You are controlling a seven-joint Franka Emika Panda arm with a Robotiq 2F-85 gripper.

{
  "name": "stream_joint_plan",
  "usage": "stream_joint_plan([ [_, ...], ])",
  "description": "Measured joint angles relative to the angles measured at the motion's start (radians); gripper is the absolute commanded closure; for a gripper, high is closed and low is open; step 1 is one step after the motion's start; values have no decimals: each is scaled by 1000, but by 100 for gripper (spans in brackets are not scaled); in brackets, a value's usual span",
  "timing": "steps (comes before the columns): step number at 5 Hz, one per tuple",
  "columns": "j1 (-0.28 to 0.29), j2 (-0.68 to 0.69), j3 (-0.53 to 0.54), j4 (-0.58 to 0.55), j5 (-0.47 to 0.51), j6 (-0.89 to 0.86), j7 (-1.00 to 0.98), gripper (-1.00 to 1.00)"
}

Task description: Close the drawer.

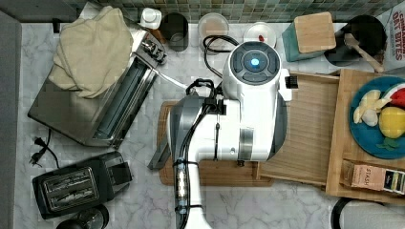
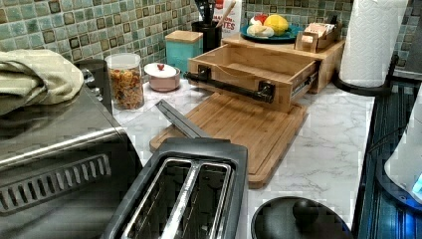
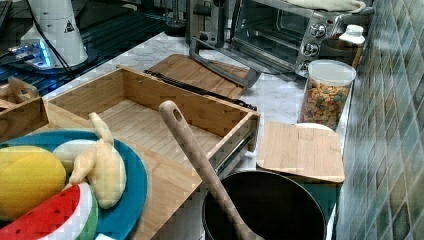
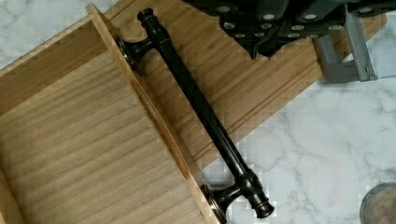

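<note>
Nothing is done yet: the drawer [image 4: 79, 154] stands pulled fully out over the cutting board [image 4: 233, 84], its dark handle [image 4: 201, 112] well below the pincer [image 4: 280, 23], whose state I cannot tell, and all the pushing remains.

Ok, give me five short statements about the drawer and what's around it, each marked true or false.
1. The drawer is pulled out. True.
2. The drawer holds a wooden spoon. False: its bottom is bare.
3. A dark bar handle runs across the drawer's front. True.
4. The gripper is clamped on the handle. False: in the wrist view nothing touches the handle.
5. The cutting board lies on the marble counter in front of the drawer. True.
</note>
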Motion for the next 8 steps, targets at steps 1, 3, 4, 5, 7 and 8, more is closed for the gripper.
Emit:
stream_joint_plan([
  [1, 0, 0, 0, -7, 0, 3, 0, 100],
  [3, -1, 1, 2, -43, 5, 72, -73, 100],
  [4, 0, 13, 3, -63, 6, 90, -186, 100],
  [5, 2, 39, 4, -71, 6, 89, -252, 100],
  [7, 6, 124, 13, -98, -4, 279, -267, 100],
  [8, 16, 174, 8, -98, -4, 282, -266, 100],
])
